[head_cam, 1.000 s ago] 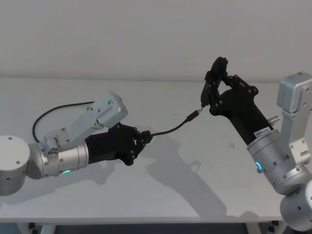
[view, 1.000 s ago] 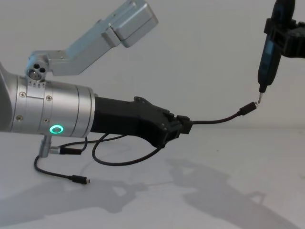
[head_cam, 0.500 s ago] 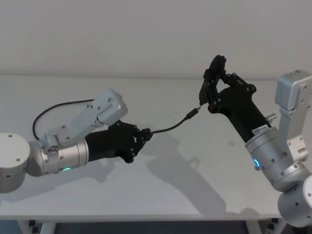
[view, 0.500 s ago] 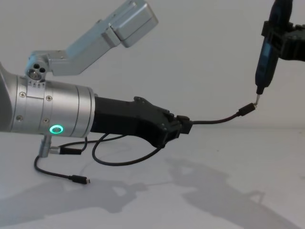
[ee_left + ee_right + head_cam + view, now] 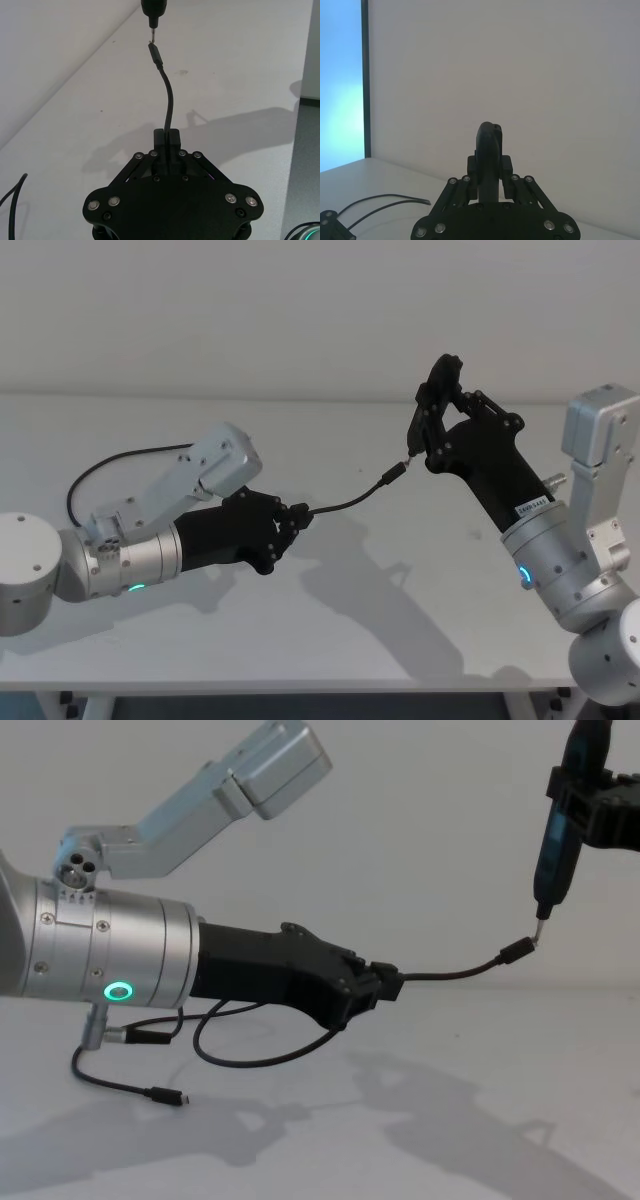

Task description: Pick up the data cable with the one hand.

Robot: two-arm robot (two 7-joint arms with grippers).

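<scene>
My left gripper (image 5: 298, 517) hovers low over the table, shut on the data cable (image 5: 345, 502). From the fingers the thin black cable arcs up and to the right, ending in a small dark plug (image 5: 395, 476). In the chest view the left gripper (image 5: 385, 985) holds the cable (image 5: 455, 972) clear of the table. My right gripper (image 5: 432, 428) is shut on a narrow black tool (image 5: 442, 385). The tool's metal tip touches or nearly touches the plug (image 5: 515, 950). The left wrist view shows the left gripper (image 5: 167, 137), the cable (image 5: 167, 100) and the tool (image 5: 152, 10) above the plug.
The white table (image 5: 400, 620) runs back to a plain wall. More black cable (image 5: 110, 465) curves on the table behind the left arm, with a loop (image 5: 260, 1055) under the left gripper. A short lead (image 5: 130, 1085) hangs from the left wrist. The front edge is close below.
The right arm has shifted slightly left, keeping the tool's tip at the plug. The left gripper keeps its hold on the cable, barely moved.
</scene>
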